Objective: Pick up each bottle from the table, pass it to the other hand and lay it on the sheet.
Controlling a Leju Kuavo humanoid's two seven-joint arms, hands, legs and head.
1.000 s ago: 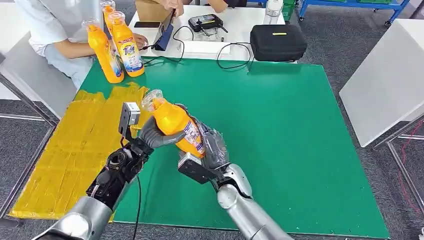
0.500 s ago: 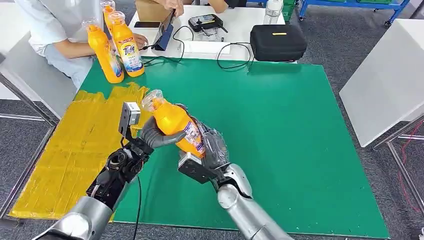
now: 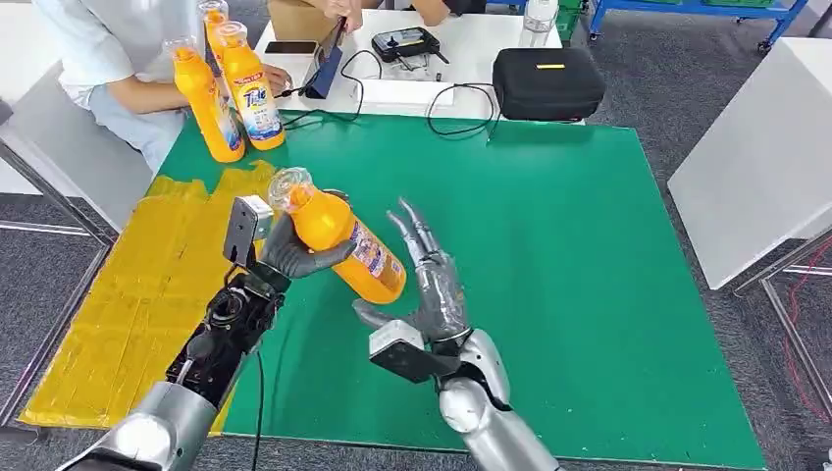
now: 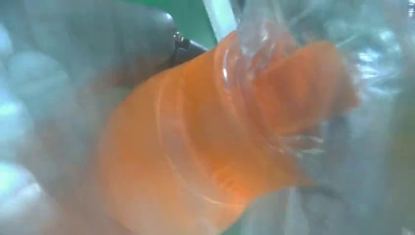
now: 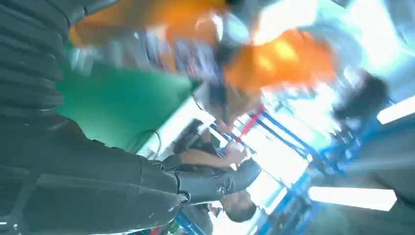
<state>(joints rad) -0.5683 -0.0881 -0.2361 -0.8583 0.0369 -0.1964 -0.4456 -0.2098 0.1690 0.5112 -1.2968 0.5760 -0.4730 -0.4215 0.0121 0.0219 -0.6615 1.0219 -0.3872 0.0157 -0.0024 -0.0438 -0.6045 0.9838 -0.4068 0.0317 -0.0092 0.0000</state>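
- left hand (image 3: 289, 253) wrapped around the upper body of an orange detergent bottle (image 3: 341, 245), held tilted above the green mat (image 3: 549, 255), cap end toward the yellow sheet (image 3: 128, 294)
- right hand (image 3: 427, 285) just beside the bottle's base, fingers spread and pointing up, nothing in it
- three more orange bottles (image 3: 228, 86) standing upright at the mat's far left corner, next to a seated person (image 3: 108, 59)
- black case (image 3: 547, 83) on the white table (image 3: 461, 44) behind

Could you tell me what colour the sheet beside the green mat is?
Yellow sheet; head view.
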